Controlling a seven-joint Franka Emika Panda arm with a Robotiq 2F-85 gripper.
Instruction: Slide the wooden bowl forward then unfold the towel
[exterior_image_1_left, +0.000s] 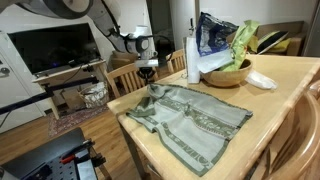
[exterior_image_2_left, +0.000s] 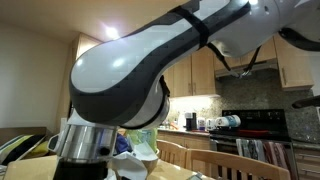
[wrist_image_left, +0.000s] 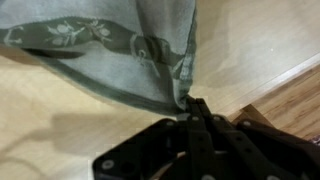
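Our gripper (wrist_image_left: 193, 105) clenches the towel (exterior_image_1_left: 190, 118) at its ten o'clock corner, raised to unfold it. The wooden bowl (exterior_image_1_left: 226, 73) sits clear at one o'clock.

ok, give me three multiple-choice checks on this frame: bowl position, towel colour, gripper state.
1. Where is the wooden bowl relative to the towel?
A) on top of it
B) on the table, off the towel
C) under it

2. What colour is the towel?
A) red
B) plain white
C) grey-green with a paler pattern

3. What state is the gripper in?
A) shut on the towel's edge
B) open over the bowl
C) open and empty

Answers:
1 B: in an exterior view the bowl sits on bare wood beyond the cloth.
2 C: the wrist view shows the green cloth with its pale motifs.
3 A: the wrist view shows the fingers pinched together with cloth between them.
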